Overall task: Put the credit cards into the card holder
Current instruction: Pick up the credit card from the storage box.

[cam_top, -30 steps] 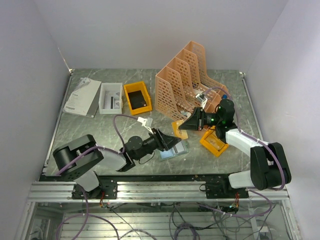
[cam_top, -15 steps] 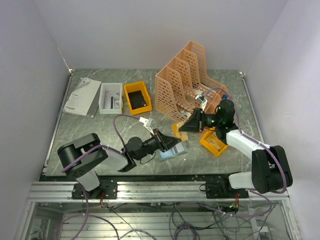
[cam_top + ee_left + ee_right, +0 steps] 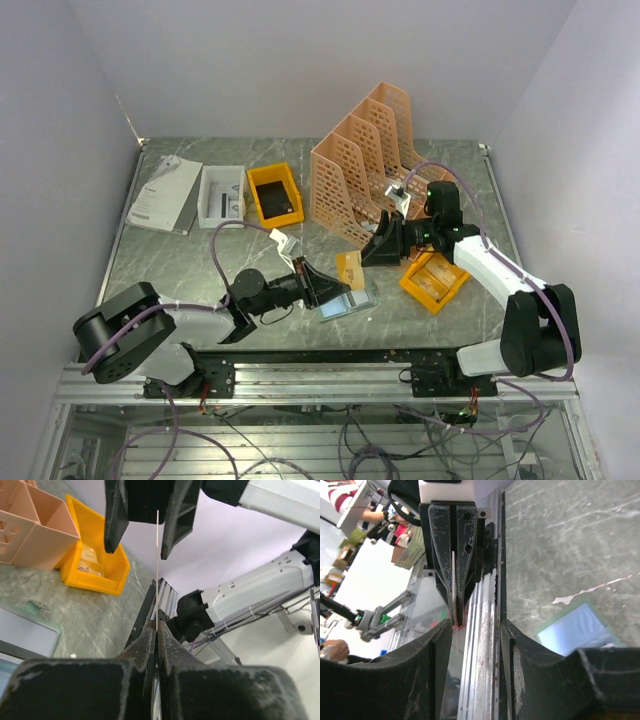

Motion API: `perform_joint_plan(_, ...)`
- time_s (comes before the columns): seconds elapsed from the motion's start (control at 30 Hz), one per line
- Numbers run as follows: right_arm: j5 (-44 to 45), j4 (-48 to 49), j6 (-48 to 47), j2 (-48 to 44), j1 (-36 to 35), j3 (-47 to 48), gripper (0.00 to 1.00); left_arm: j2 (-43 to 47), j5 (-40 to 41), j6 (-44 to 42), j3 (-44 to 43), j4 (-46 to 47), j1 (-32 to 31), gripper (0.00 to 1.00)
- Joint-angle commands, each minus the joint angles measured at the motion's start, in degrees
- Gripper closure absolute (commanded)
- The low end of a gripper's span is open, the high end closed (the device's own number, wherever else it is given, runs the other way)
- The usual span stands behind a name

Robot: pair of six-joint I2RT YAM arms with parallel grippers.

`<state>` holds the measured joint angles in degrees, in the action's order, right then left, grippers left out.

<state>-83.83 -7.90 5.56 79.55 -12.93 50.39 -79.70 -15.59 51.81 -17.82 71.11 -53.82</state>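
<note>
One tan-orange credit card (image 3: 350,270) stands on edge in the air, and my left gripper (image 3: 325,284) is shut on its near end. The left wrist view shows this card (image 3: 157,565) as a thin line rising from my left gripper (image 3: 157,627). My right gripper (image 3: 379,250) is open just right of the card, its fingers (image 3: 114,517) either side of the card's far edge without pressing it. In the right wrist view my right gripper (image 3: 476,630) gapes towards the held card (image 3: 453,575). The card holder (image 3: 348,303) lies open below, bluish inside. More credit cards (image 3: 430,280) lie in a yellow bin.
A yellow bin (image 3: 446,289) sits right of the card holder. Behind it stands a peach file organiser (image 3: 370,165). A second yellow bin (image 3: 275,193), a white box (image 3: 221,195) and white papers (image 3: 163,195) lie at the back left.
The card has passed from right to left: my left gripper shut on it, then my right gripper opened and drew back a little to the right. The card now stands more upright.
</note>
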Motion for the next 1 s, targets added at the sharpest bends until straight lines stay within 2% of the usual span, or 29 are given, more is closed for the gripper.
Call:
perform_joint_plan(0.0,-3.02,5.96,5.61,-0.47,-0.25,-2.98,0.57,1.94,-5.90,-4.91,-0.92,-3.94,0.30,0.93)
perform_joint_plan(0.23,-3.33,5.19,6.04,-1.83,-1.05,-3.05,0.60,-0.31,-7.08,-5.29,-2.49,-3.61,0.49,0.93)
perform_joint_plan(0.53,-4.64,7.90,9.09,-1.03,-2.00,-3.63,0.89,-2.70,-7.32,-4.25,-3.01,-0.58,0.55,0.93)
perform_joint_plan(0.97,-4.02,11.66,12.28,-1.51,-2.10,-5.93,0.80,-2.27,-6.33,-3.93,-2.30,0.59,0.58,0.93)
